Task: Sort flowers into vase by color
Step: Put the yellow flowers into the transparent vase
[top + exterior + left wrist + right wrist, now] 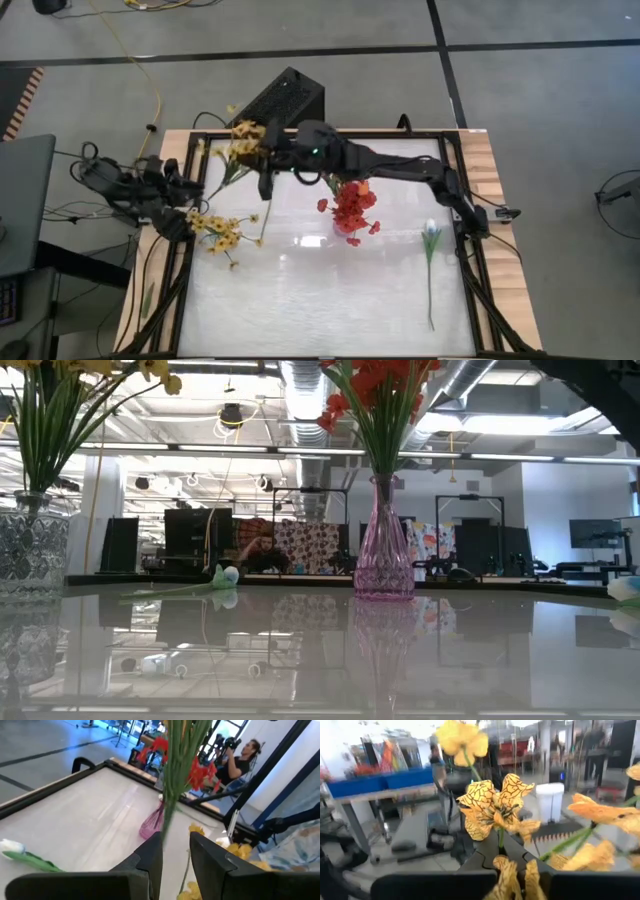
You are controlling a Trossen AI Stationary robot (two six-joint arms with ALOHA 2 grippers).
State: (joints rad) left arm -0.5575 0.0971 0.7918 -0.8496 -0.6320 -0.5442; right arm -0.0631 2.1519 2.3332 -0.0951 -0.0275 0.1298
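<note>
My right gripper (264,152) hangs over the table's far-left part, shut on a yellow blossom spray (244,138); its blossoms (495,810) fill the right wrist view. A clear vase (28,550) at the table's left holds more yellow sprays (215,232). My left gripper (185,225) is just left of it and open. Green stems (170,795) rise past its fingertips, and I cannot tell whether they touch. A pink vase (383,550) in the middle holds red sprays (352,208). A white tulip (430,232) lies flat on the table's right part. My right gripper holds the yellow spray by a thin green stem just under a blossom (500,840), pinched between the two fingers. The spray is lifted clear of the table, its blossoms standing out beyond the fingertips. Its leafy lower stems (225,175) trail toward the left.
A metal frame (300,131) rims the table. A black box (285,98) sits beyond the far edge and cables (100,185) lie left of the table. A pale bud on a green stem (225,574) lies farther back. A person (245,760) stands beyond the table.
</note>
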